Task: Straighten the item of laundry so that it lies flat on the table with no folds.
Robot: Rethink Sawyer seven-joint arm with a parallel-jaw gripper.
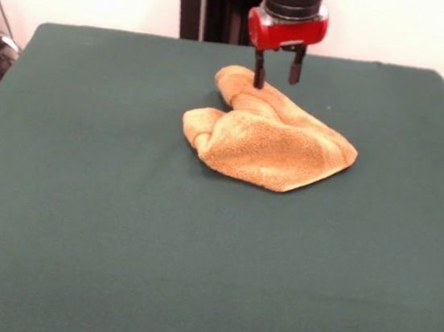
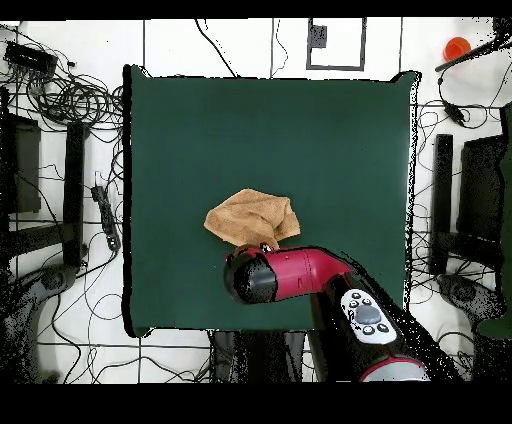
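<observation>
The golden tan-orange towel [image 1: 270,139] lies crumpled and folded over itself on the dark green table [image 1: 117,226], a little toward the robot's side of the middle. It also shows in the overhead view [image 2: 252,218]. My gripper [image 1: 276,78] hangs from the red wrist right above the towel's far bunched end. Its two black fingers are apart, one fingertip [image 1: 258,80] at the cloth and the other just above it. It holds nothing. In the overhead view the red arm [image 2: 290,275] covers the gripper and the towel's near edge.
The green table [image 2: 180,130] stretches wide on every side of the towel. Cables, black stands and equipment lie on the floor around the table [image 2: 70,100]. The robot's black pedestal [image 1: 218,3] stands behind the far edge.
</observation>
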